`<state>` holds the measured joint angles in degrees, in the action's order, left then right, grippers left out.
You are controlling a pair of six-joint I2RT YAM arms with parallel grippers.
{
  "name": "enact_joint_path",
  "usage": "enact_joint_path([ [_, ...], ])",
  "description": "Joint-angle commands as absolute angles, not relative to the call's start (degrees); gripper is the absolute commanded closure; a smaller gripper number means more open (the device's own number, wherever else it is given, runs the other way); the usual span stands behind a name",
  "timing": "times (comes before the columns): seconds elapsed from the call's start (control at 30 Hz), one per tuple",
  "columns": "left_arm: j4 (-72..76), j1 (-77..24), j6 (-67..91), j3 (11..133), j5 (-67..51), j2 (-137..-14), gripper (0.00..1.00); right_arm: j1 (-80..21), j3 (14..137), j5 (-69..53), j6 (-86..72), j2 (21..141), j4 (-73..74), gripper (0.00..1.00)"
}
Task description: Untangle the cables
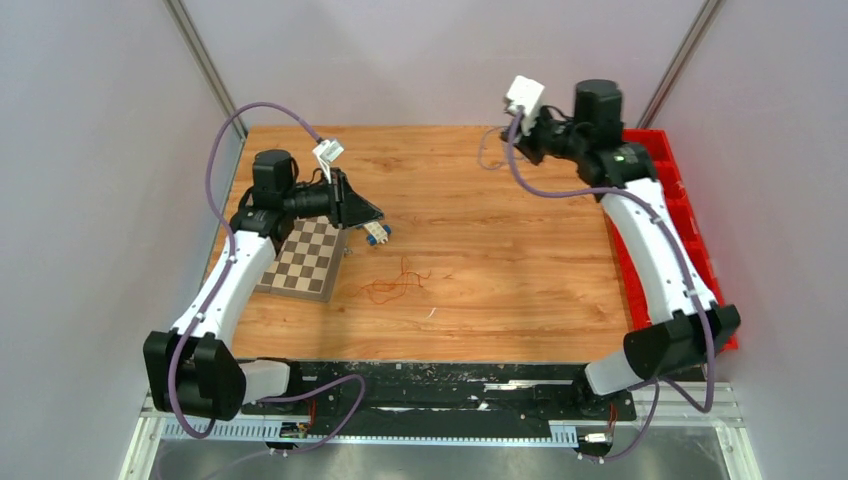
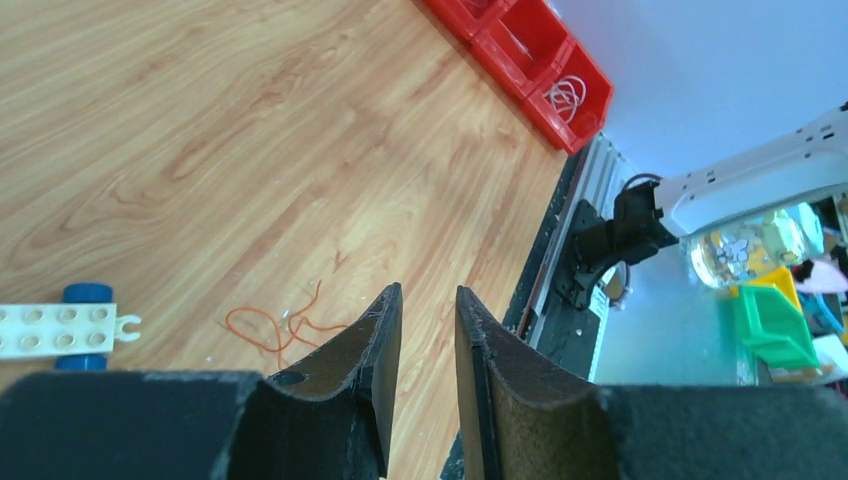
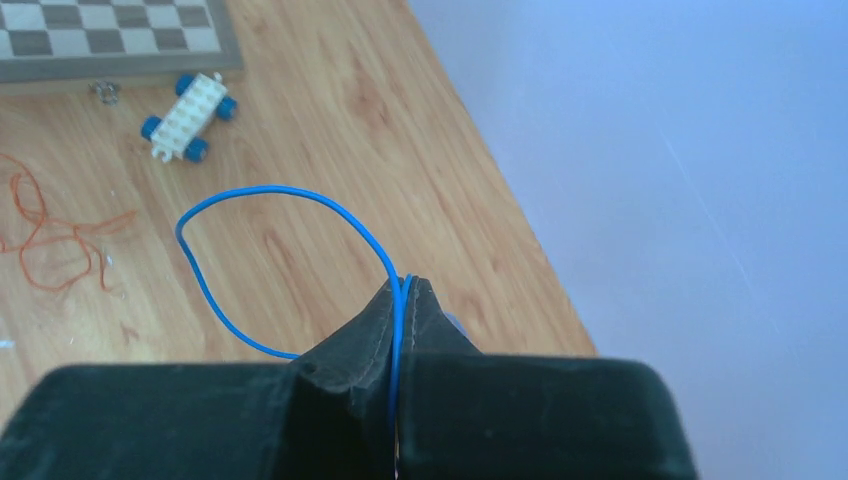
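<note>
I had the right gripper point(image 3: 403, 285) pinched shut on the blue wire point(image 3: 290, 190) and held high at the far right. I judged this kept it apart from the orange strands point(image 1: 392, 285) lying mid-way across the table point(image 1: 520, 300). The left gripper point(image 2: 428, 300) hung slightly parted, empty. Only the right wrist view showed the pinch.

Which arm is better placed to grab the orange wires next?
Left. The left gripper hangs empty near the orange wires; the right gripper is shut on a blue wire, farther away.

Orange-red cables point(image 1: 393, 287) tangled on table point(image 1: 500, 290), checkerboard point(image 1: 308, 262) left, red bins point(image 1: 705, 225) right
</note>
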<state>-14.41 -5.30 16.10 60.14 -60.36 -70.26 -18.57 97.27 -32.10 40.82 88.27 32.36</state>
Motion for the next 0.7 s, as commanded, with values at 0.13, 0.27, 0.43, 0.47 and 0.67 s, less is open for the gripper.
enact_joint_path([
  [0.13,-10.8,-9.5,13.1,65.0,-61.4,-76.2,0.58,4.9,92.5,-35.4,40.6,74.3,59.4,1.00],
  [0.27,-10.4,-10.2,13.3,64.2,-61.9,-77.2,0.44,17.4,88.2,-32.3,48.4,72.1,65.3,1.00],
  [0.43,-11.6,-10.4,11.7,62.3,-62.9,-76.4,0.16,26.9,83.4,-30.7,58.4,73.7,66.4,1.00],
  [0.47,-11.9,-10.4,10.9,62.2,-62.9,-76.2,0.13,27.7,82.7,-30.2,59.5,74.5,66.1,1.00],
  [0.67,-14.3,-10.5,8.9,62.1,-62.2,-74.9,0.05,30.3,78.9,-27.7,68.8,78.5,64.1,1.00],
])
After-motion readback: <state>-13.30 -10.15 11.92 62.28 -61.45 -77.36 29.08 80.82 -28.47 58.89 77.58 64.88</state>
